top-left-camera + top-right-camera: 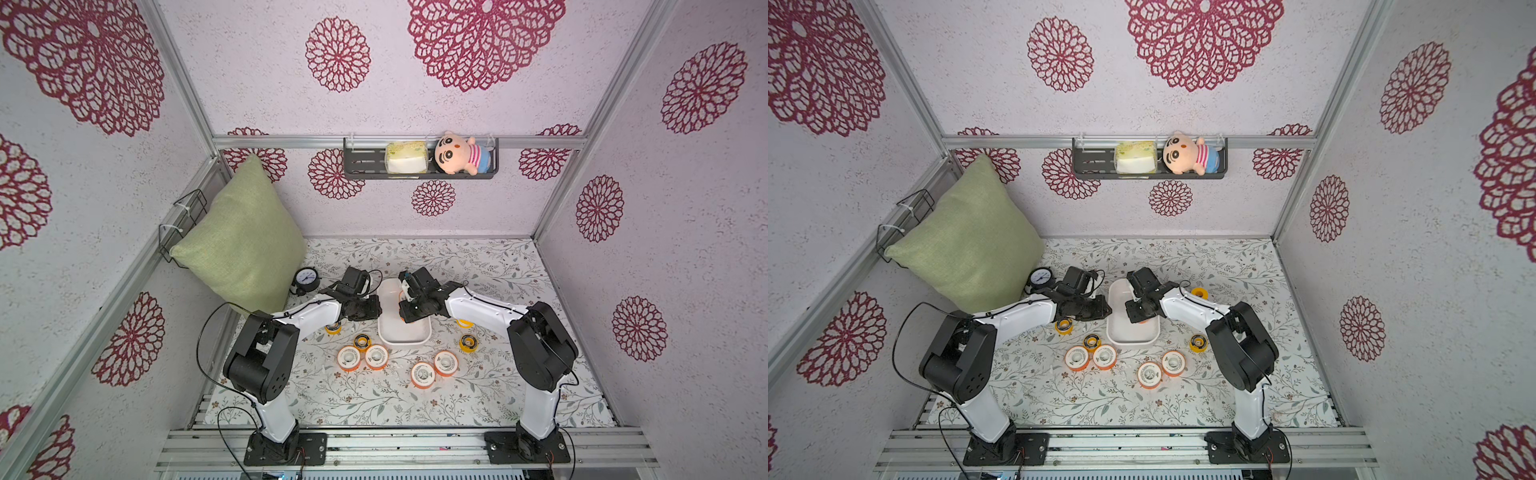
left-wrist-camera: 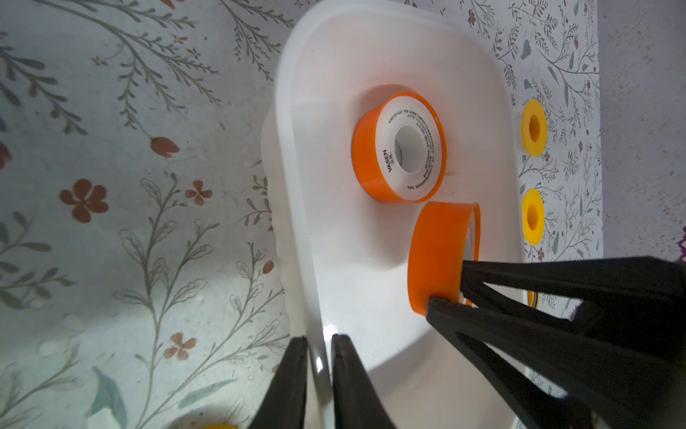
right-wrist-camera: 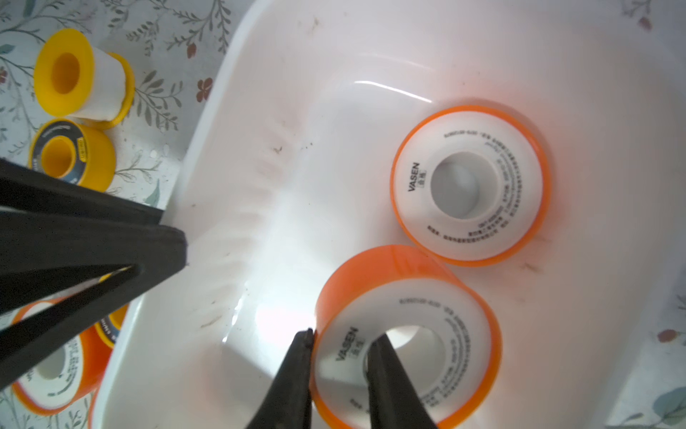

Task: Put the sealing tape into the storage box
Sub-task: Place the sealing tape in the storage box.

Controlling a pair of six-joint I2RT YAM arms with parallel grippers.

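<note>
The box sits mid-frame in both top views, long axis up the frame. The left tool pinches its side wall, fingers nearly together. The right tool clamps a tilted orange spool inside the box, one finger through the hole. A second orange spool lies flat there, hole up. Four more orange spools lie flat on the bench below. Four yellow spools show in a top view.

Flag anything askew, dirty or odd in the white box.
The flat orange spool sits fine in the storage box; the held orange spool is tilted, the right gripper's fingers pinching its wall through the hole. Dark specks and scuffs mark the box's inner wall.
</note>
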